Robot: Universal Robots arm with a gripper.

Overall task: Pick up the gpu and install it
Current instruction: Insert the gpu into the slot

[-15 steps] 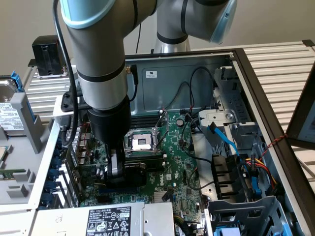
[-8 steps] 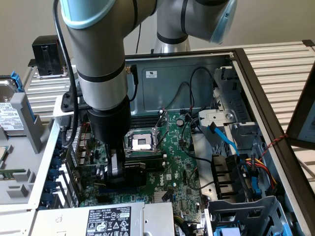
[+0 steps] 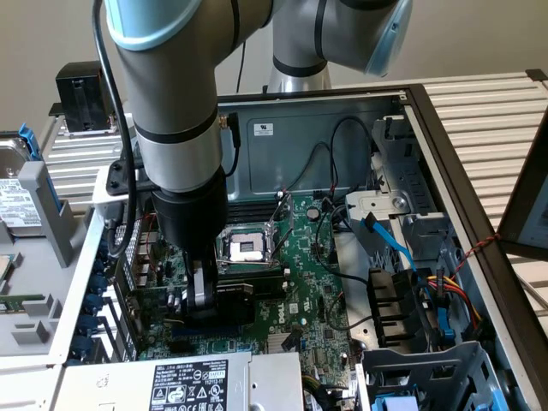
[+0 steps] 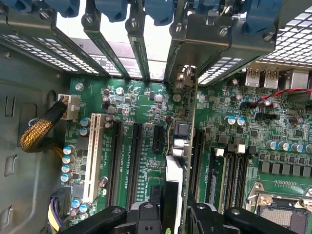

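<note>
My gripper (image 3: 202, 301) is down inside the open computer case, shut on the gpu (image 3: 248, 301), whose black cooler shroud juts out toward the exterior view's right, just above the motherboard (image 3: 300, 257). In the wrist view the gpu (image 4: 184, 146) stands on edge between my fingers (image 4: 146, 217). Its green board runs along a black expansion slot (image 4: 197, 156). Its silver bracket (image 4: 187, 53) reaches the rear slot openings. I cannot tell whether the card's edge sits in the slot.
The CPU socket (image 3: 248, 248) lies just beyond the card. Other slots (image 4: 134, 161) and a white slot (image 4: 92, 156) lie beside it. Blue retention clips (image 4: 112, 7) line the rear wall. A power supply (image 3: 188, 381), drive cages (image 3: 428, 368) and cables (image 3: 385, 240) crowd the case. A hard drive (image 3: 17, 201) lies outside it.
</note>
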